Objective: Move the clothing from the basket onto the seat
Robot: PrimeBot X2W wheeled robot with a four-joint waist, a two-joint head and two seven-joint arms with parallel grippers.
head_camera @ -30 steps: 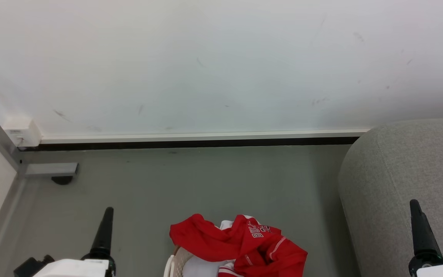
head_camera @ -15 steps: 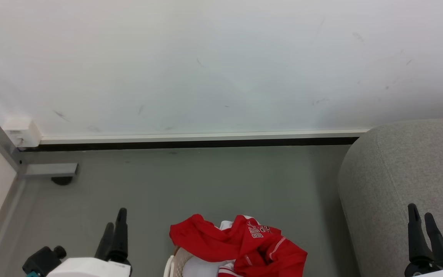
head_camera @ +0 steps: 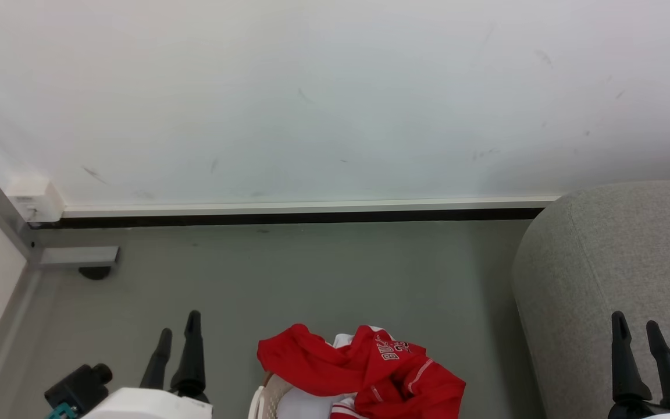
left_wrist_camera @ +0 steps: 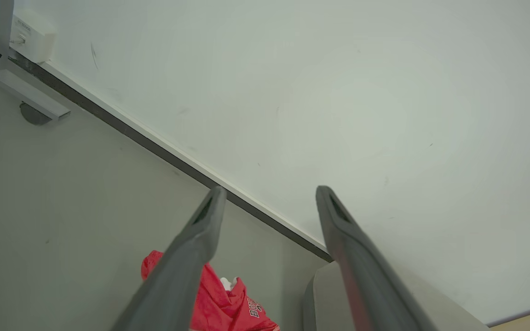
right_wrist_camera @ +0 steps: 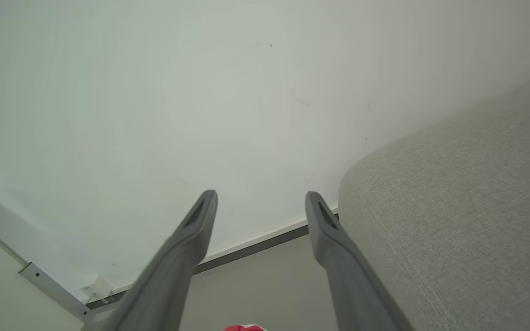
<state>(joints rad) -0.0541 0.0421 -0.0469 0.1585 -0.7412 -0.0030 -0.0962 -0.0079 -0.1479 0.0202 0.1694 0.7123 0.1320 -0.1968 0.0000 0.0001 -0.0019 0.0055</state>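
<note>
From the head view, the red basketball clothing with white trim and lettering is lying heaped over the top of the rounded white perforated plastic basket with its tan rim, right at the near edge, in the middle. The large grey woven-fabric seat is sitting to the right, well apart from the basket across the grey-green floor. The left gripper is hovering near-left of the basket with its two dark fingers parted and nothing between them. The right gripper is hanging in front of the seat, fingers likewise apart and empty.

Over to the left wrist view: the left gripper is showing a wide gap, pointing towards the scuffed white wall, with the clothing peeking below beside the near finger.

In the right wrist view, the right gripper is spread open beside the seat, gripping nothing.

Now the handling: this cloth is looking light, limp and a little slick, so I am expecting it to sag and trail when lifted. The raised red fold on the left of the heap is looking like the best place to pinch, deep enough to gather several layers. Nothing is lying on the seat yet.
</note>
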